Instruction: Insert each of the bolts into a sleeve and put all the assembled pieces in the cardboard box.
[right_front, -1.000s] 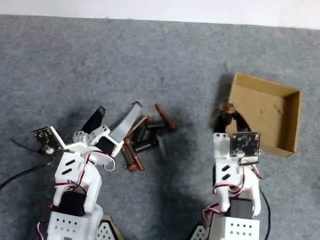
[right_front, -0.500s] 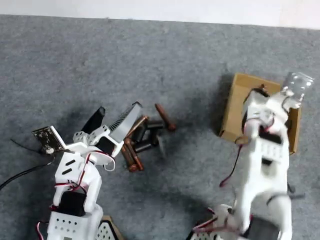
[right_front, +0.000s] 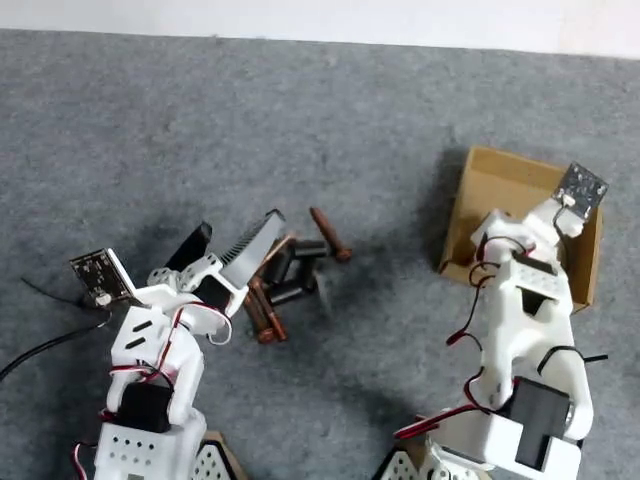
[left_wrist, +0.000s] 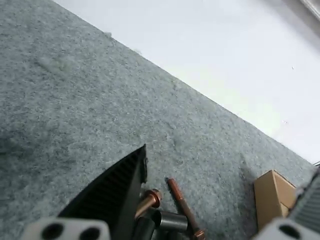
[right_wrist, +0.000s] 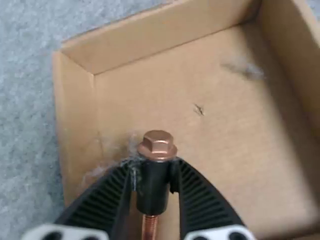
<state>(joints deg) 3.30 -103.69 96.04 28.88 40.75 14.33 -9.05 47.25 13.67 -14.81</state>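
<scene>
Grip sits mid-length on the black cylindrical sleeve (right_wrist: 151, 190), the right claw (right_wrist: 154, 175) closed around it over the brown cardboard box (right_front: 500, 185) at the high view's right; its copper hex-head bolt (right_wrist: 157, 145) looks stiff, heavy, maybe slippery.

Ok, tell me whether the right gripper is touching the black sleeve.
Touching. The right wrist view shows the right gripper clamped against both sides of the sleeve, with the bolt through it.
</scene>
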